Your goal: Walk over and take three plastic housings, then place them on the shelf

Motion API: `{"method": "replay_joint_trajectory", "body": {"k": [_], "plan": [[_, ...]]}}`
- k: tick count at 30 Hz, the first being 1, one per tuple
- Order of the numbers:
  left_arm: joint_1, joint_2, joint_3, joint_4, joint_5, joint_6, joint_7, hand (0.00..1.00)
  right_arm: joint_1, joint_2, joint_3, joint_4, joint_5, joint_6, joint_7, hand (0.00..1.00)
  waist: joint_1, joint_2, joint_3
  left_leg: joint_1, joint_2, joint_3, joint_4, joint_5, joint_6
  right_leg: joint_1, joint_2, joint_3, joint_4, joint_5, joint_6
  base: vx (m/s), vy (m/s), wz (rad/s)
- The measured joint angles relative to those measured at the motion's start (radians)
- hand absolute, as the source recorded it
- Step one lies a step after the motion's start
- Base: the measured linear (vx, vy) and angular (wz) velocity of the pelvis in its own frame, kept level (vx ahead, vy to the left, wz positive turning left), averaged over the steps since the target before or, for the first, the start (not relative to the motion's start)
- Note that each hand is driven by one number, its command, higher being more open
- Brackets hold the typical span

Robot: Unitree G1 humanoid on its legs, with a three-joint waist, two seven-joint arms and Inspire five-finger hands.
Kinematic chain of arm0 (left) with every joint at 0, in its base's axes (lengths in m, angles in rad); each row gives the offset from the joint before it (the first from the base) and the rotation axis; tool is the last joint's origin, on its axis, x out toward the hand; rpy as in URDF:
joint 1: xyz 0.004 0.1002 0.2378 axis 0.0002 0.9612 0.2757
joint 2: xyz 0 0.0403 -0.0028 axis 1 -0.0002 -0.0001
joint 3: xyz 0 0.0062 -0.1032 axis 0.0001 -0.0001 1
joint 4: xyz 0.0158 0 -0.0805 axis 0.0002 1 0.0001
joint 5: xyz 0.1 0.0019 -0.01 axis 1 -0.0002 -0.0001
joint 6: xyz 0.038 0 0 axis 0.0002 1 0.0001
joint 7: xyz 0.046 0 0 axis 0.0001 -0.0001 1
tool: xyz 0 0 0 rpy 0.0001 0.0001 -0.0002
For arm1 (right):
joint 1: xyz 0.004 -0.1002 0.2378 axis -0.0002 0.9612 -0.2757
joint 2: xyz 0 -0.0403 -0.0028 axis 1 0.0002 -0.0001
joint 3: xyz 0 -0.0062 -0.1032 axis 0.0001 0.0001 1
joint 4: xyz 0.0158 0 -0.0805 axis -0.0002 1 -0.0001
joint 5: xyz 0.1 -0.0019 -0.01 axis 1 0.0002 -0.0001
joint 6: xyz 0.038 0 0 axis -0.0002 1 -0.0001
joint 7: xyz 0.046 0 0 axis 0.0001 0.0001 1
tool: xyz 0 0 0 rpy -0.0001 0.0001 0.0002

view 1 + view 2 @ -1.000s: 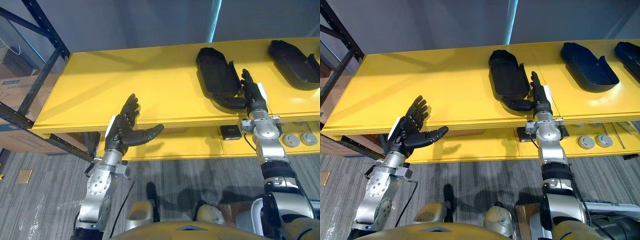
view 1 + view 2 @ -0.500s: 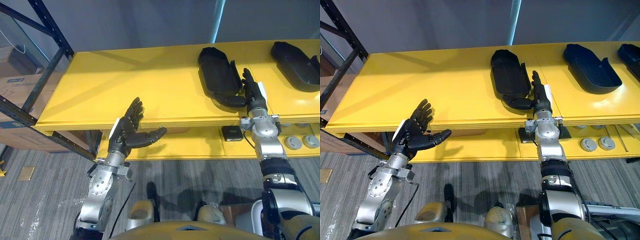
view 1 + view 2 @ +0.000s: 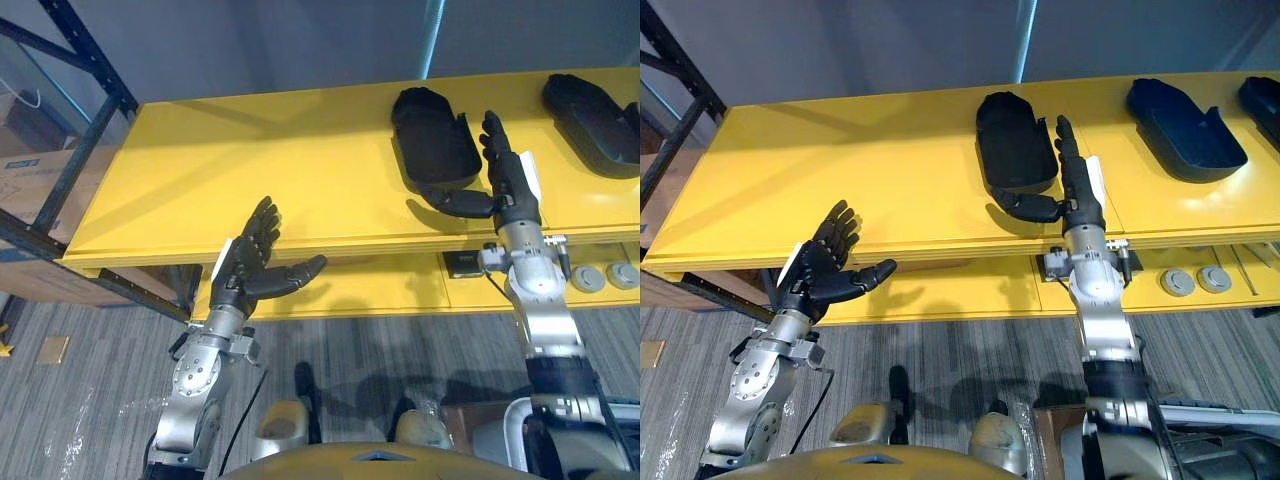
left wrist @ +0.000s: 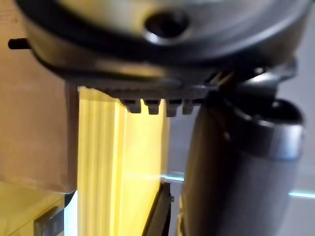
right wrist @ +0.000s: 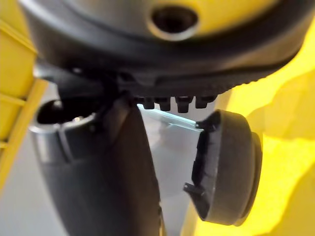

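A black plastic housing [image 3: 432,135] lies on the yellow shelf top [image 3: 260,170]; in the right wrist view the housing [image 5: 229,167] is close past the thumb. My right hand [image 3: 508,182] stands open along its right side, fingers straight, thumb stretched under its near end; I cannot tell if they touch. A second housing [image 3: 1185,118] and a third housing [image 3: 1265,95] lie further right on the same shelf. My left hand [image 3: 248,268] is open in front of the shelf's front edge, holding nothing.
A lower yellow shelf [image 3: 400,290] carries a small black box [image 3: 462,263] and grey round parts [image 3: 587,278]. A dark rack upright [image 3: 90,130] and a cardboard box [image 3: 30,190] stand at the left. Grey carpet [image 3: 100,400] lies below.
My right hand has risen and reached further along the housing's right side, its thumb now casting a shadow on the shelf. The left hand has hardly moved.
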Motion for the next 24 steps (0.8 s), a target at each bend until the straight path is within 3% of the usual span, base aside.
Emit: {"method": "replay_joint_trajectory", "body": {"k": [9, 13, 18, 21, 24], "plan": [[-0.004, -0.056, 0.067, -0.128, -0.005, -0.052, 0.007, 1.00, 0.304, 0.171, -0.160, -0.228, 0.152, -0.023, 0.076, 1.00, -0.070, -0.063, -0.032, 0.043, 0.002, 0.111, 0.000, -0.042, -0.004, -0.002, 0.009, 0.105, -0.048, 0.024, 0.008, 0.07, 0.003, -0.33], [-0.002, -0.087, 0.065, -0.172, -0.045, -0.059, -0.014, 1.00, 0.441, 0.253, -0.163, -0.289, 0.175, -0.024, 0.064, 1.00, -0.091, -0.070, -0.038, 0.074, 0.003, 0.171, 0.000, -0.068, -0.009, -0.006, 0.010, 0.162, -0.054, 0.025, 0.010, 0.06, 0.021, -0.45], [0.054, -0.098, 0.047, -0.223, -0.101, -0.075, -0.061, 1.00, 0.643, 0.337, -0.176, -0.320, 0.200, -0.023, 0.027, 1.00, -0.148, -0.078, -0.045, 0.115, 0.001, 0.283, 0.000, -0.105, -0.014, -0.030, 0.014, 0.271, -0.063, 0.032, 0.022, 0.06, 0.037, -0.65], [0.075, -0.100, 0.044, -0.223, -0.119, -0.090, -0.037, 1.00, 0.732, 0.380, -0.233, -0.320, 0.229, -0.029, 0.023, 1.00, -0.190, -0.091, -0.051, 0.138, 0.004, 0.365, 0.018, -0.139, -0.020, -0.051, 0.022, 0.353, -0.063, 0.038, 0.030, 0.08, 0.042, -0.82], [0.074, -0.102, 0.048, -0.223, -0.115, -0.109, 0.042, 1.00, 0.797, 0.399, -0.264, -0.319, 0.335, -0.093, 0.056, 1.00, -0.221, -0.104, -0.058, 0.136, 0.022, 0.429, 0.112, -0.217, -0.027, -0.073, 0.030, 0.439, -0.067, 0.045, 0.035, 0.06, 0.023, -0.92]]}}
